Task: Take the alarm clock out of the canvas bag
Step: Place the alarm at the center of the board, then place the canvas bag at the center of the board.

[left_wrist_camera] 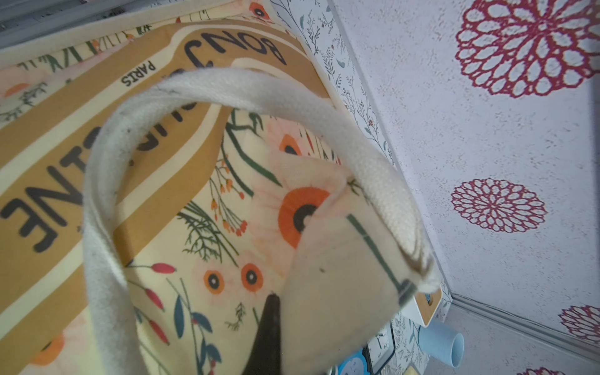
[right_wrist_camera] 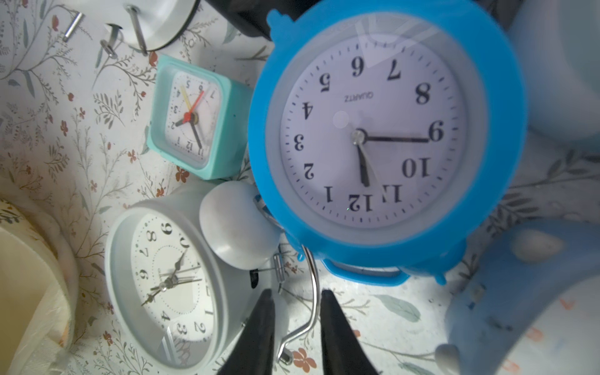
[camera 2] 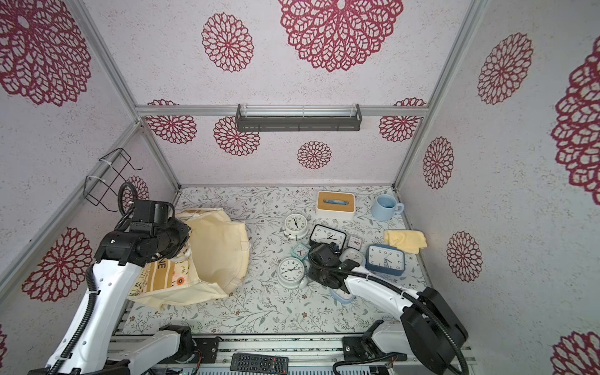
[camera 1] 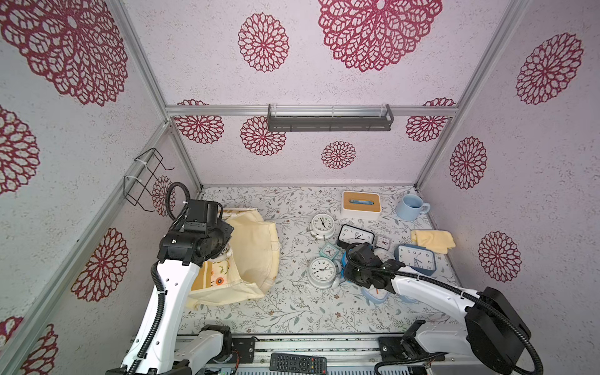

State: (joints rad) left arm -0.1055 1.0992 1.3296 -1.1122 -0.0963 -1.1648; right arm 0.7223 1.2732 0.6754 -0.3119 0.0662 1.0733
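Observation:
The cream canvas bag (camera 1: pixel 253 253) (camera 2: pixel 220 253) lies slumped at the table's left, its tan lettered panel (left_wrist_camera: pixel 97 130) facing up. My left gripper (camera 1: pixel 225 251) is shut on the bag's cloth near a handle; one black finger (left_wrist_camera: pixel 269 324) shows against the fabric. A round blue alarm clock (right_wrist_camera: pixel 373 130) rests on the table among other clocks, just beyond my right gripper (right_wrist_camera: pixel 295 295). Its jaws stand a little open, with the thin wire handle (right_wrist_camera: pixel 311 292) of a white twin-bell clock (right_wrist_camera: pixel 168 285) loose between them. In both top views the right wrist (camera 1: pixel 363 263) hides most of the blue clock.
Around the right arm lie a small teal clock (camera 1: pixel 329 250), a white round clock (camera 1: pixel 322 224), a black rectangular clock (camera 1: pixel 355 236) and a blue rectangular clock (camera 1: pixel 417 259). A tissue box (camera 1: pixel 360 201), blue mug (camera 1: pixel 410 207) and folded yellow cloth (camera 1: pixel 431 240) stand behind.

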